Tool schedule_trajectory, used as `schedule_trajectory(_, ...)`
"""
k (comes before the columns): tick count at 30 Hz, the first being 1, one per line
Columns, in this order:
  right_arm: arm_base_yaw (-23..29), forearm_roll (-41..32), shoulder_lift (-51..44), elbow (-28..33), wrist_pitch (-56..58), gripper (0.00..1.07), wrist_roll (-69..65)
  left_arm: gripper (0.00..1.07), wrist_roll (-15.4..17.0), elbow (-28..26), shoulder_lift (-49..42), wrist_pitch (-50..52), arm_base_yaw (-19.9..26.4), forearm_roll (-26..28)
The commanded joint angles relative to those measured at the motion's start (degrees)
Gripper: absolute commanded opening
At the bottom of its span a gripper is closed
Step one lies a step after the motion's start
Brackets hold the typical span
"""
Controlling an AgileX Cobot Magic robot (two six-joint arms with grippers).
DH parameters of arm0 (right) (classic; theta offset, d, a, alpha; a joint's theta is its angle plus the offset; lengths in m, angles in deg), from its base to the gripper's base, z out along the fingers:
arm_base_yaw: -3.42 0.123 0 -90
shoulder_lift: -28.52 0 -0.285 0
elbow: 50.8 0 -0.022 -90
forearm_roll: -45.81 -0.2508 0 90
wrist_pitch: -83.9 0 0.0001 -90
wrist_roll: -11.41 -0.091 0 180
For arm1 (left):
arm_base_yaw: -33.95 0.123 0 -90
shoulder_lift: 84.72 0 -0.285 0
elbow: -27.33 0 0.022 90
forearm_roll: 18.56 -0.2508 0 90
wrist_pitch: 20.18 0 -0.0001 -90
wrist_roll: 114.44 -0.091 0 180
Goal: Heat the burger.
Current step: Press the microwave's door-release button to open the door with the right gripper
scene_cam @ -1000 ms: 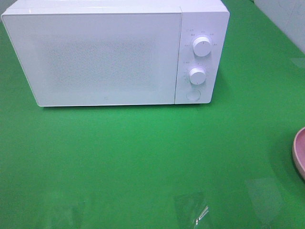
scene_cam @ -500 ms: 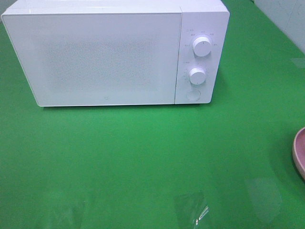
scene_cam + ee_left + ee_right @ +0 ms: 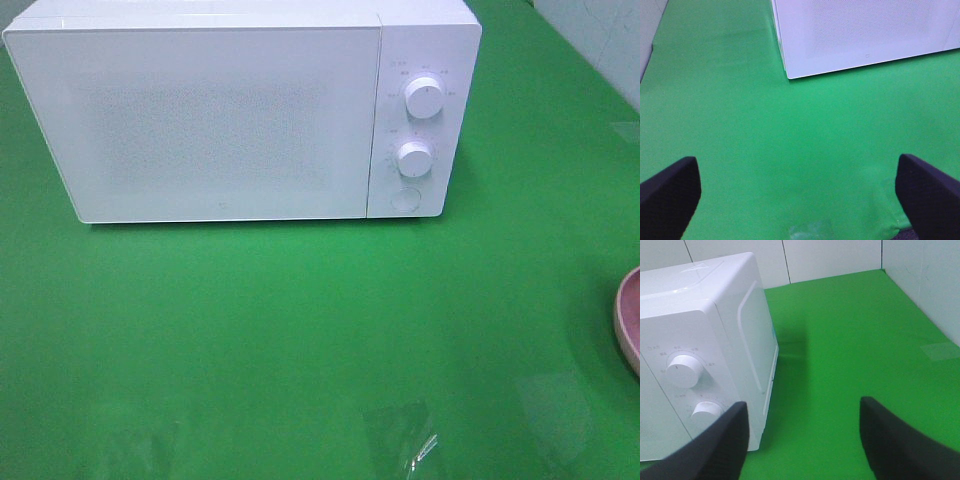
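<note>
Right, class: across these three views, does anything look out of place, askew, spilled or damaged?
Nothing looks spilled or damaged. The microwave stands level with its door shut. One oddity: a shiny clear patch, perhaps tape, lies on the green cloth, low in the high view.

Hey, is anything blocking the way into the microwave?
Yes: the microwave door is shut across the front, so it must be opened first. The burger itself is not in view; only a pink plate's rim shows at the right edge.
</note>
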Motion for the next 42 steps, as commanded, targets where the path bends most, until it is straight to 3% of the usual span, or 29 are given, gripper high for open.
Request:
schedule_trajectory(1, -0.17, -0.17, 2.12, 0.17, -3.95, 0.64, 2.18, 0.98, 0.17, 0.17, -1.32, 0.92, -0.06, 0.4)
schedule_trajectory(8, 2.81, -10.2, 8.48, 0.17, -12.49, 0.64, 13.12, 0.98, 0.17, 0.17, -1.32, 0.92, -0.06, 0.4)
schedule_trajectory(9, 5.96, -13.92, 10.43, 0.17, -15.58, 0.64, 17.59, 0.98, 0.17, 0.17, -1.32, 0.92, -0.06, 0.4)
schedule_trajectory(10, 5.96, -13.92, 10.43, 0.17, -15.58, 0.64, 17.59, 0.98, 0.17, 0.17, -1.32, 0.92, -0.06, 0.4)
schedule_trajectory(12, 12.55, -20.74, 14.78, 0.17, -22.35, 0.64, 25.15, 0.98, 0.17, 0.17, -1.32, 0.92, -0.06, 0.4)
schedule_trajectory(15, 14.32, -22.46, 16.21, 0.17, -24.29, 0.64, 26.36, 0.98, 0.17, 0.17, -1.32, 0.92, -0.06, 0.4)
schedule_trajectory(17, 20.68, -27.62, 21.43, 0.17, -30.42, 0.64, 27.39, 0.98, 0.17, 0.17, -1.32, 0.92, -0.06, 0.4)
schedule_trajectory(28, 31.57, -37.3, 31.74, 0.11, -41.14, 0.64, 26.76, 0.98, 0.17, 0.17, -1.32, 0.92, -0.06, 0.4)
schedule_trajectory(30, 36.33, -42.4, 35.41, -0.74, -44.92, 0.65, 25.44, 0.98, 0.17, 0.17, -1.32, 0.92, -0.06, 0.4)
schedule_trajectory(36, 42.4, -46.29, 41.08, -3.72, -45.66, 0.67, 25.21, 0.98, 0.17, 0.17, -1.32, 0.92, -0.06, 0.4)
schedule_trajectory(42, 44.81, -46.41, 45.09, -6.36, -46.24, 0.67, 25.21, 0.98, 0.17, 0.17, -1.32, 0.92, -0.06, 0.4)
